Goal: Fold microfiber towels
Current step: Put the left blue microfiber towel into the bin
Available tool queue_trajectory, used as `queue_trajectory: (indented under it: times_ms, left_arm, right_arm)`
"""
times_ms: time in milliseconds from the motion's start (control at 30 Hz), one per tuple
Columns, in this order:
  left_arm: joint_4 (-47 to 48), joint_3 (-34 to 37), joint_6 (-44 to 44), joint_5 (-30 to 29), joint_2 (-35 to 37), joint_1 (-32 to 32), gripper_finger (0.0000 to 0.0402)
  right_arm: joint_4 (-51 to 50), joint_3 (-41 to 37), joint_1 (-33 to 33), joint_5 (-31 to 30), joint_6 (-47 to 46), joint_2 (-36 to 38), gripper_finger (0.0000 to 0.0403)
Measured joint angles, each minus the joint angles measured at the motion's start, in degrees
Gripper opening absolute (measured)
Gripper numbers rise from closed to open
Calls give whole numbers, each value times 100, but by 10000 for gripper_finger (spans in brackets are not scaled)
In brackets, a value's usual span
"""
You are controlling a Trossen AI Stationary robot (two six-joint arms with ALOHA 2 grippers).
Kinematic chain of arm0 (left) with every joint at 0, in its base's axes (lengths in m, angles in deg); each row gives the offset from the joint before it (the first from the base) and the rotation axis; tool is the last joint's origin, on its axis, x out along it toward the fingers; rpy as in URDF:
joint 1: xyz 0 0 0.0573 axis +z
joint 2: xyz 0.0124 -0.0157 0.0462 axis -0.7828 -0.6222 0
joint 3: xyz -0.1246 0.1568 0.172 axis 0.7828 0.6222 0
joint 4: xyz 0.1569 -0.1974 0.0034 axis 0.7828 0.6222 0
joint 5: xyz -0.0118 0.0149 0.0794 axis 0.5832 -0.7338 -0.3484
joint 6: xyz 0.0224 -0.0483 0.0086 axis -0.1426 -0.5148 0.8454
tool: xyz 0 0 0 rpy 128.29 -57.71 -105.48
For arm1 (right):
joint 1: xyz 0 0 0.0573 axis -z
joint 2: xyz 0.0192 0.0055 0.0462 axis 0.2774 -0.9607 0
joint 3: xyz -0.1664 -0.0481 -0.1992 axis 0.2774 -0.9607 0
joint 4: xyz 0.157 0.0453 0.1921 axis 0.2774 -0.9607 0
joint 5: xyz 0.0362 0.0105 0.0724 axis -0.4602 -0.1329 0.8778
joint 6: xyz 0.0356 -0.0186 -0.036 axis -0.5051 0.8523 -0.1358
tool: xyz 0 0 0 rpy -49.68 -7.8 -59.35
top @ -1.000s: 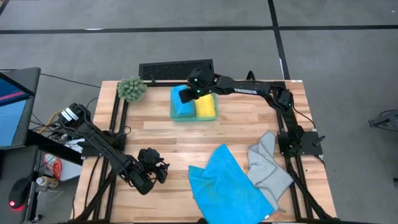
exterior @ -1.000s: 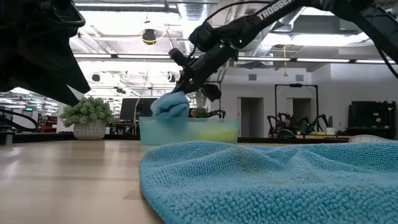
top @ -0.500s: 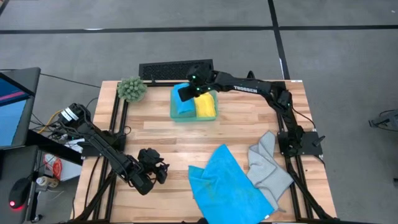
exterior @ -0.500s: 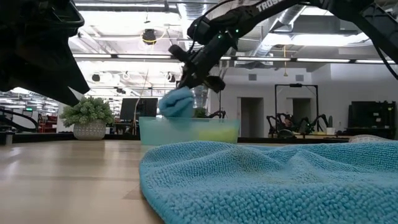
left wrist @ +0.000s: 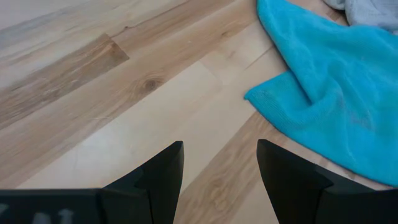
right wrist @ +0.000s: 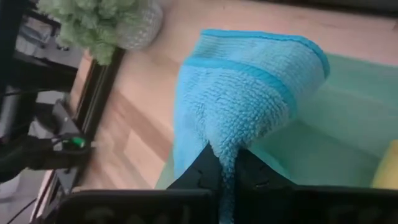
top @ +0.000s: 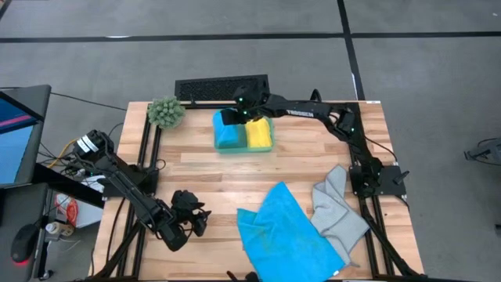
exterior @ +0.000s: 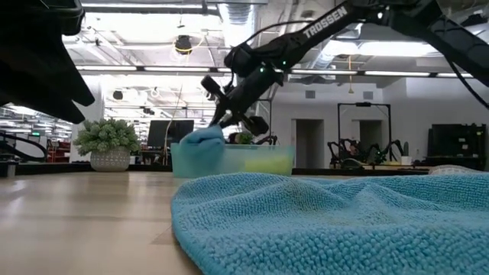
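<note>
1. The right gripper [top: 232, 116] is over the teal-green tray [top: 221, 146] near the far edge of the table [top: 203, 168]. Its fingers are pinched tight on a folded blue towel [right wrist: 249, 81].
2. That blue towel hangs into the tray's end nearer the plant ball [top: 165, 112]. A folded yellow towel [top: 260, 134] already lies in the other end, just beside it.
3. I think the step now is to put the blue towel down in the tray. To do it well, lower it until it rests flat on the tray floor before letting go.
4. Keep the towel on its own side, so it does not flop over the yellow towel.
5. Part of the towel looks like it sits over the tray's wall. Pull it in a bit so it does not slide out onto the table.
6. Open the fingers slowly and lift straight up. Fluffy cloth can catch on the fingers and come unfolded.
7. The left gripper [left wrist: 219, 180] waits near the table's front edge, toward the left corner. Its fingers are spread apart with nothing in them.
8. 2 towels are not folded yet. A spread blue towel [top: 286, 231] lies near the front edge, and a grey towel [top: 338, 206] lies by the right edge, touching it.
</note>
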Motion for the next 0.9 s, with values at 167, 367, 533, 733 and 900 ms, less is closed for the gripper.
queue_trajectory:
  times_ms: [167,367,533,733,900]
  left_arm:
    - [-1,0,-49,4,0,-20,196]
    - [-1,0,-102,-11,0,-20,196]
    - [-1,0,-156,-13,0,-20,196]
    - [-1,0,-165,-11,0,-20,197]
    - [-2,0,-153,0,0,-20,197]
  right_arm:
    - [-210,0,9,-154,175,32,54]
    - [-765,0,33,-284,484,32,112]
    - [-1120,0,108,-281,742,32,171]
    - [-2344,374,251,-503,1281,40,210]
    - [-3503,719,185,-1483,2036,39,210]
